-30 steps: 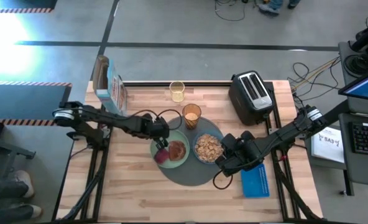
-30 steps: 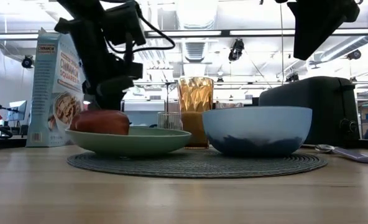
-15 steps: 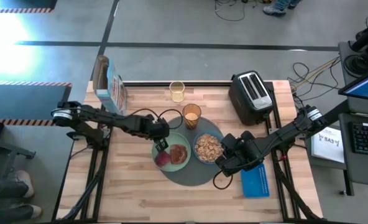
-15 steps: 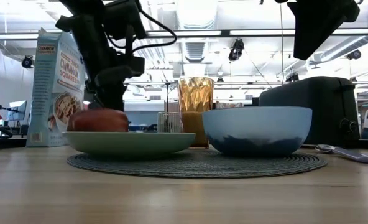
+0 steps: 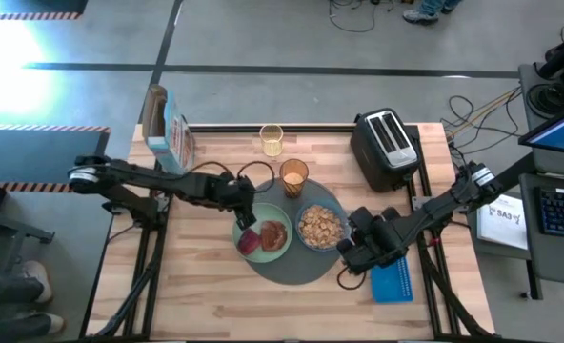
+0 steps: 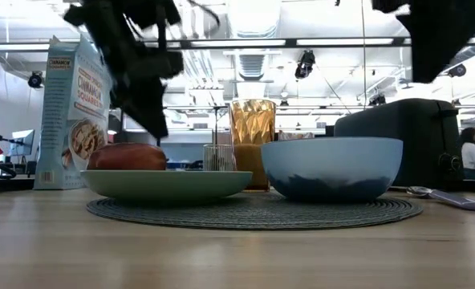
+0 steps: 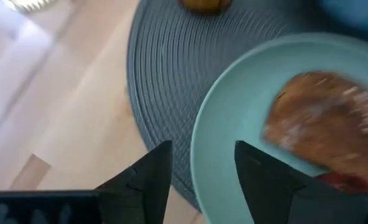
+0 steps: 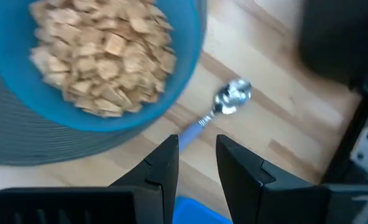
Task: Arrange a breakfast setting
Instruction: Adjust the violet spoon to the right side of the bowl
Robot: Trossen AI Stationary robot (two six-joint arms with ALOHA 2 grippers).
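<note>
with the red fruit (image 5: 249,241) and the brown toast slice (image 5: 272,232) lying on the pale-green plate (image 5: 284,246) at frame centre, the left gripper (image 7: 201,163) hovers empty, jaws parted, while the right gripper (image 8: 195,155), narrowly parted and empty, must next descend onto the small metal spoon (image 8: 224,104).

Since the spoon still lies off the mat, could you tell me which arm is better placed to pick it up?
Probably the right: the right gripper hangs open just over the spoon beside the blue bowl. The left gripper is over the plate, across the mat.
</note>
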